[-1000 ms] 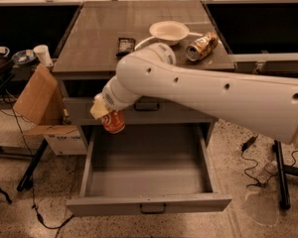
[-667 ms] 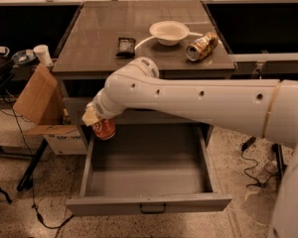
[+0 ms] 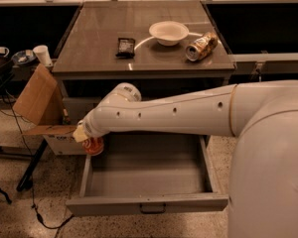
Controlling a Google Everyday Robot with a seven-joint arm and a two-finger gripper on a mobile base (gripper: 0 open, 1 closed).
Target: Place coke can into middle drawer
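The coke can (image 3: 93, 146) is red-orange and hangs at the end of my white arm, over the left wall of the open middle drawer (image 3: 147, 204). My gripper (image 3: 88, 139) is shut on the coke can; only its pale tip shows above the can. The drawer is pulled far out, with a plain grey inside and a small dark handle on its front. The can is near the drawer's back left corner, at about rim height.
A grey table top (image 3: 89, 58) holds a white bowl (image 3: 168, 32), a crushed gold-tan can (image 3: 200, 46) and a dark packet (image 3: 125, 46). An open cardboard box (image 3: 39, 108) stands left of the cabinet. A stand leg and cables lie on the floor at left.
My arm has swung left and down with the can, from over the drawer's back left part to its left wall. My arm now covers more of the right side.
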